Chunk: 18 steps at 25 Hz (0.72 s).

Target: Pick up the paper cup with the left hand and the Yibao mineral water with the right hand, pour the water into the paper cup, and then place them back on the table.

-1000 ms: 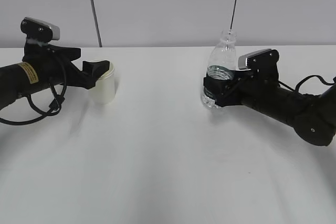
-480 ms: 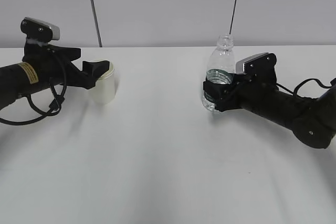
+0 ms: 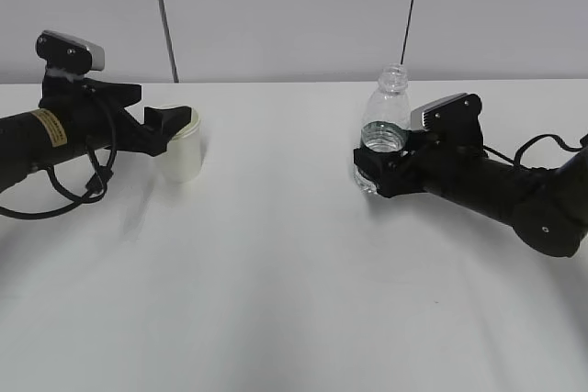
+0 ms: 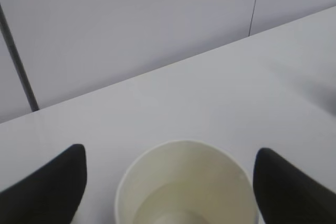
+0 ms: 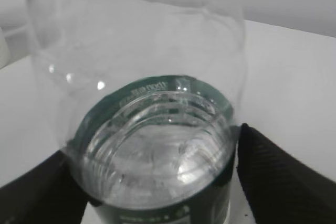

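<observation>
Both jaws were open: left hand (image 3: pixel 168 128) around the paper cup (image 3: pixel 183 155), right hand (image 3: pixel 375 164) around the Yibao mineral water (image 3: pixel 383 128), both standing upright on the table (image 3: pixel 276 300). Only wrist views showed liquid inside each.

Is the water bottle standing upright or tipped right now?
Upright: the water bottle stands vertical, open neck up, the right end effector around its label.

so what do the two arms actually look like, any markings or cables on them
Both arms are black, each ending in two black fingers. The left arm carries a yellow sticker with dark print, a small grey camera on top, and a black cable looping under it. The right arm has a grey camera module, a black cable arching behind, and no sticker.
</observation>
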### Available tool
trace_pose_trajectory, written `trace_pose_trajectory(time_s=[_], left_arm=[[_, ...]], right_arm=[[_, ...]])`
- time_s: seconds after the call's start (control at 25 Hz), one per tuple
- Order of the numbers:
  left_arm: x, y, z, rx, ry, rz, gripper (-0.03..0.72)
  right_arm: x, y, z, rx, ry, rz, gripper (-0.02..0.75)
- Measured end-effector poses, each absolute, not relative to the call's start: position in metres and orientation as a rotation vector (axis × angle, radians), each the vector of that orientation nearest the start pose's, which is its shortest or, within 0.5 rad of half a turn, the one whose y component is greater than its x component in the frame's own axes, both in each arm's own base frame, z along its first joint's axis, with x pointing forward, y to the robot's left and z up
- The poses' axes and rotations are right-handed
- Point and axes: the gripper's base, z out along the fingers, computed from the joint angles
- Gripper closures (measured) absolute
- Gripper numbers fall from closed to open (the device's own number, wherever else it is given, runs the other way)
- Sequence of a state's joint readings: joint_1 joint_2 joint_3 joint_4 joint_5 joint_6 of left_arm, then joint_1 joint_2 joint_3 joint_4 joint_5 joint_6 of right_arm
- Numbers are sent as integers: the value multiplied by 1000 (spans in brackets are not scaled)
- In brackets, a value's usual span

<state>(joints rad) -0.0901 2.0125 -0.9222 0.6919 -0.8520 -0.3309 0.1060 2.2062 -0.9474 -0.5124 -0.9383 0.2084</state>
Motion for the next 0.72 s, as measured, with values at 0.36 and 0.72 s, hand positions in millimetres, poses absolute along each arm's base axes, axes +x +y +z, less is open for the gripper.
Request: trace_pose_trajectory(time_s=[0.36,0.72], left_arm=[[380,-78,140,576,1743,-407,104],[379,-78,153,579,1715,-395,104]], right_arm=[[385,76,95,-485,1798,359,118],[379,75,114,-487,1770,346,118]])
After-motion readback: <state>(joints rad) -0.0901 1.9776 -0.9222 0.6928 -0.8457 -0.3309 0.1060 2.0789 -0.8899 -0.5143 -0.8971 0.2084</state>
